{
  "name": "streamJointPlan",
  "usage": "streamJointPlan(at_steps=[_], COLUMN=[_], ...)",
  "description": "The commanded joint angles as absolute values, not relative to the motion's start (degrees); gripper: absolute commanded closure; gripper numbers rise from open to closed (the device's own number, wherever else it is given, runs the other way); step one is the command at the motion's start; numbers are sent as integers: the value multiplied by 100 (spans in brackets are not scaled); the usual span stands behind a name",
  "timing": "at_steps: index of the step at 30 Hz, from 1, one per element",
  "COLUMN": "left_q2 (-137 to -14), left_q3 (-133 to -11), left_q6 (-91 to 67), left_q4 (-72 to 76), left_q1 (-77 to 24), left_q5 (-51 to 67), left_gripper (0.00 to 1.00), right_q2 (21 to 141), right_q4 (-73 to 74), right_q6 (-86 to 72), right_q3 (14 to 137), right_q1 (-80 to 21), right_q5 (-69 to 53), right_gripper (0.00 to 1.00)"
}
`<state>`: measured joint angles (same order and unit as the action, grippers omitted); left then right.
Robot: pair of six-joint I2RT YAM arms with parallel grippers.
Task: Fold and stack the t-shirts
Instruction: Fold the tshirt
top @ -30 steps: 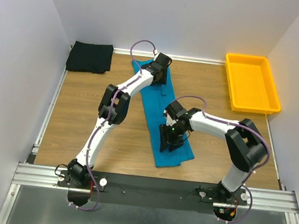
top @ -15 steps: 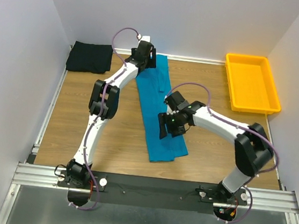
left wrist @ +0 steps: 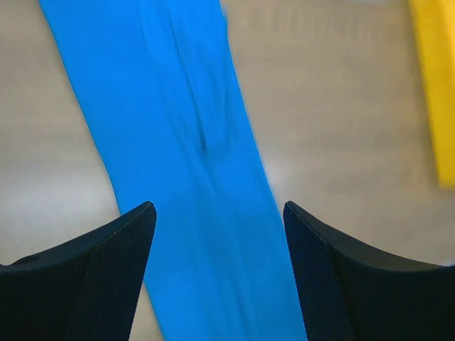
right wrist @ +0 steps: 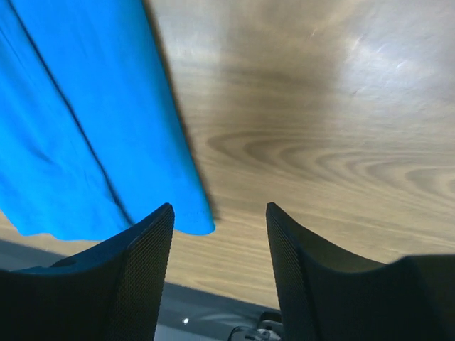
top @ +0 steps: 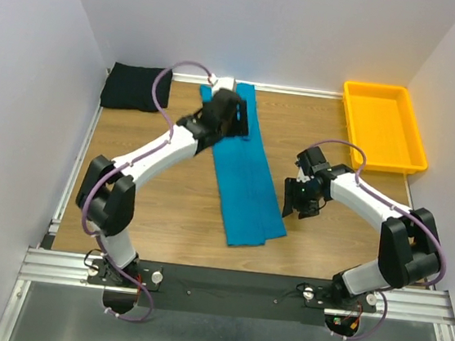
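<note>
Right gripper (right wrist: 219,207), jaws apart and empty, just right of the teal shirt (top: 246,185), near its near end. The shirt, a long folded strip, lies diagonally on the table (top: 166,205). Left gripper (left wrist: 219,206), jaws apart, above its far end. Black shirt (top: 136,87) at the far-left corner.

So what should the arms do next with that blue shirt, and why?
Probably the right gripper shifts over the near end of the blue shirt and lowers to pinch it. The shirt lies as a long strip, needing a fold across; the right gripper hangs open over the table beside it, the left gripper open above the far part.
</note>
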<state>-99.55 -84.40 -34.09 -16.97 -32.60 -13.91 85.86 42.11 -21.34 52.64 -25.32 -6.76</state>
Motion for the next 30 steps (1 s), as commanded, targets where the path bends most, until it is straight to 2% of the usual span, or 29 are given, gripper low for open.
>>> streamJointPlan(at_steps=[1,5,11,17,23,30], left_q2=[-9353,-8623,-8218,-8270,-8543,-8868], left_q3=[-6665,-5460,-4826,-4729,-4579,-4500], left_q6=[-4516,-5544,-6679,-6803,-6715,-6715], left_q4=[-2662,-2742,-2734,-2611,-2505,-2400], left_q1=[-4031,-4901,-5756,-5924,-5950,-6003], left_q5=[-1319,-976,-659,-536,-229,-79], left_gripper=[20,20,20,20,26,39], right_q2=[8411,8402,8437,8586,8648,8684], right_q4=[4088,3921,3666,3410,3296,3199], right_q6=[-2118,-2241,-2285,-2303,-2329,-2329], right_q3=[4967,4615,4430,4333,4149,4017], right_q1=[-2479,-2470,-2479,-2479,-2487,-2479], right_q5=[-1282,-1538,-1705,-1978,-2057,-2048], right_gripper=[39,44,46,47,53,63])
